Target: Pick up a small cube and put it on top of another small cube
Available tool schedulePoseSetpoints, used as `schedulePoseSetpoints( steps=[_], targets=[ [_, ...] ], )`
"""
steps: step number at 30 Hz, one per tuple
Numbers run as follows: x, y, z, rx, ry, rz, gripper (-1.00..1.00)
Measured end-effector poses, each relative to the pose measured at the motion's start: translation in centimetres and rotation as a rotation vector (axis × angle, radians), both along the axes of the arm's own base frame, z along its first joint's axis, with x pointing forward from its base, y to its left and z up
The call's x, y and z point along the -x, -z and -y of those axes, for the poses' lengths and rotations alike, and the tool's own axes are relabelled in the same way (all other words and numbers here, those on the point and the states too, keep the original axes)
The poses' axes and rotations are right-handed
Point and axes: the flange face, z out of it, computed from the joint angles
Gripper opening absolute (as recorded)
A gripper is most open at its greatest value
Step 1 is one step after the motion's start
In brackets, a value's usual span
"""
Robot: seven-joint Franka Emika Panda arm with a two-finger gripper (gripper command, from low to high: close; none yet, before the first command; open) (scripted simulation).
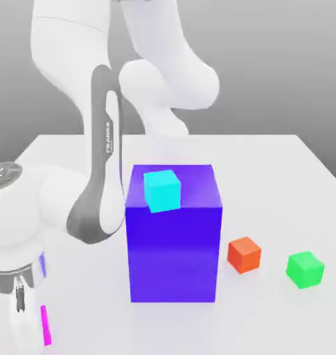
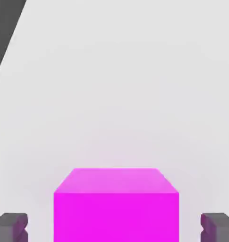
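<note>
The small magenta cube [image 2: 116, 208] sits on the white table between my gripper's [image 2: 114, 228] two dark fingertips [image 2: 11, 227], with a gap left on each side, so the jaws are open around it. In the exterior view only a thin magenta strip of this cube [image 1: 44, 324] shows beside the lowered gripper [image 1: 28, 324] at the near left corner. The small green cube [image 1: 305, 269] rests on the table far off at the exterior view's right, untouched.
A tall blue-purple block [image 1: 174, 243] stands mid-table between the gripper and the green cube, with a cyan cube [image 1: 162, 190] on top. An orange-red cube [image 1: 244, 254] lies just left of the green one. The white table [image 1: 267, 159] ends close to the gripper.
</note>
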Motion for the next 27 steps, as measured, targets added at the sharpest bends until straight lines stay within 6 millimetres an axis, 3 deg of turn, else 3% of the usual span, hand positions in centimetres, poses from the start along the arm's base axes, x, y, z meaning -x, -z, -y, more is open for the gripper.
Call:
schedulePoseSetpoints(
  steps=[4, 9, 10, 15, 20, 23, 26, 27],
  targets=[
    [0.0, 0.1, 0.0, 0.0, 0.001, 0.0, -1.0],
    [-0.4, -5.8, 0.0, 0.004, -0.004, 0.017, -1.0],
    [-1.3, -7.1, -1.5, 0.007, -0.017, 0.038, -1.0],
    [-4.6, -11.3, -13.9, 0.0, -0.106, 0.118, -1.0],
    [-3.9, -14.4, -27.2, -0.017, -0.211, 0.173, -1.0],
    [-0.5, -16.0, -38.9, -0.037, -0.334, 0.199, -1.0],
    [6.4, -17.6, -50.1, -0.055, -0.426, 0.225, -1.0],
    [8.3, -17.4, -51.9, -0.057, -0.436, 0.215, -1.0]
  ],
)
